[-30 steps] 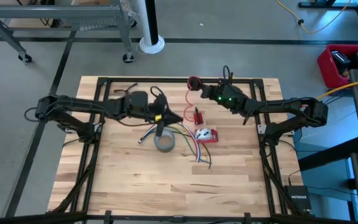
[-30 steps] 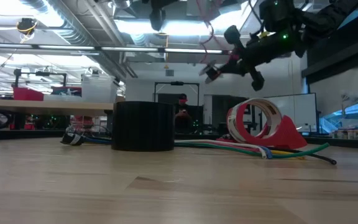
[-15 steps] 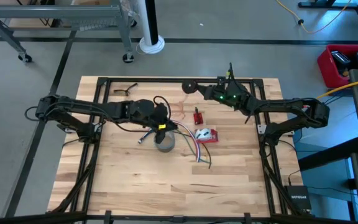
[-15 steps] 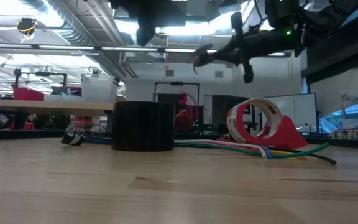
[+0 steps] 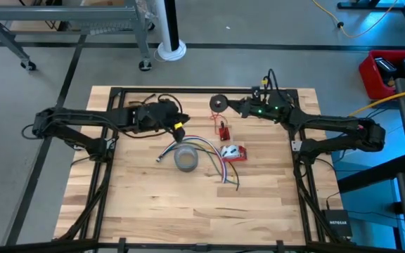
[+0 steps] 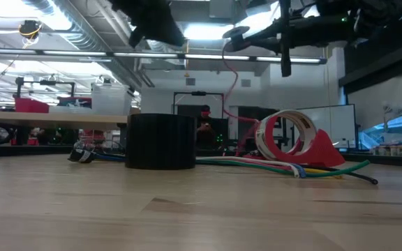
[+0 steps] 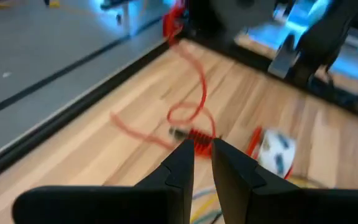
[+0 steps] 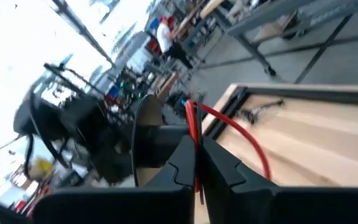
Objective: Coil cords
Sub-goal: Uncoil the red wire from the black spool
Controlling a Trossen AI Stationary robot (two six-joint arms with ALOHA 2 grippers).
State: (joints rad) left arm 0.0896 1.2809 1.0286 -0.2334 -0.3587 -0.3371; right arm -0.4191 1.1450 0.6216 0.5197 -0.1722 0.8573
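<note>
Seen from above, a wooden table (image 5: 153,211) holds two dark robot arms. The right gripper (image 5: 232,105), raised near the far edge, is pinched shut on the rim of a small black round spool of thin red wire. The wire hangs in loose curls down to the tabletop by a small red ridged part (image 5: 223,131). It looks light, limp and springy, likely to slip or tangle, so a hold close to the spool or on a straight stretch seems best. The left gripper (image 5: 176,127) hovers over the table's middle, empty, its fingers (image 7: 182,165) a narrow gap apart. Nearby lie a grey tape roll (image 5: 185,159), a bundle of coloured wires (image 5: 213,158) and a red tape dispenser (image 5: 235,152). The only readable writing is "NETGEAR" on a black box (image 5: 337,225) beside the table.
</note>
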